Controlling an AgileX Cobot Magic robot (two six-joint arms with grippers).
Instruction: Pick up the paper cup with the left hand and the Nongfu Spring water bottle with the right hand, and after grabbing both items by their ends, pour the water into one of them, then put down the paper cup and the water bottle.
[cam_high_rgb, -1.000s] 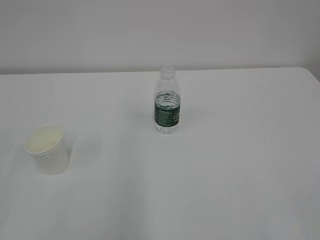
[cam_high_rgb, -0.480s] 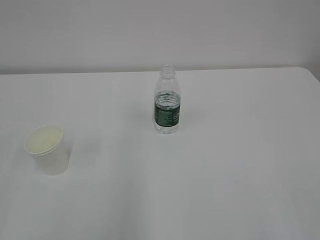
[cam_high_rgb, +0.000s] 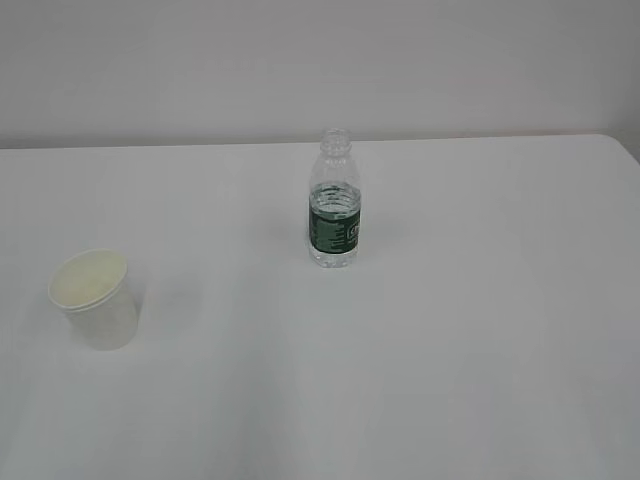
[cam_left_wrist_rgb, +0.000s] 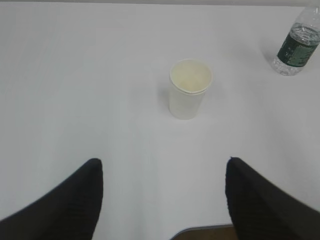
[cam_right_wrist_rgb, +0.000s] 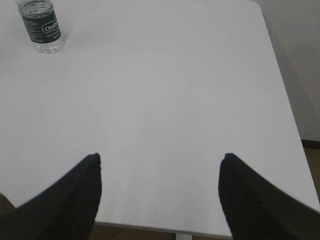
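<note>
Table (cam_high_rgb: 480, 330): plain white top filling most of the exterior view, pale wall behind; near edge shows at the bottom of both wrist views.

Paper cup (cam_high_rgb: 95, 297): far left in the exterior view, upright on the table, mouth up, cream-yellow inside showing. Nothing touches it. In the left wrist view it stands ahead of the fingers, roughly on the centre line between them, well apart from both.

Left hand (cam_left_wrist_rgb: 162, 167): jaws spread wide, holding nothing (only the two black fingertips (cam_left_wrist_rgb: 75, 200) show, low in the left wrist view, above the near table edge). Not seen in the exterior view.

Water bottle (cam_high_rgb: 333, 200): near the middle of the exterior view, further back than the cup and well apart from it to the right. Upright, neck uncapped, dark green label band round the middle.

Water (cam_high_rgb: 333, 192): clear liquid visible inside the bottle; exact level hard to judge.

Right hand (cam_right_wrist_rgb: 160, 162): jaws spread wide, empty (again only two black fingertips (cam_right_wrist_rgb: 252, 200) show, low in the right wrist view). The bottle sits at the upper left corner of that view, far from both fingers and off to the left of the gap.
</note>
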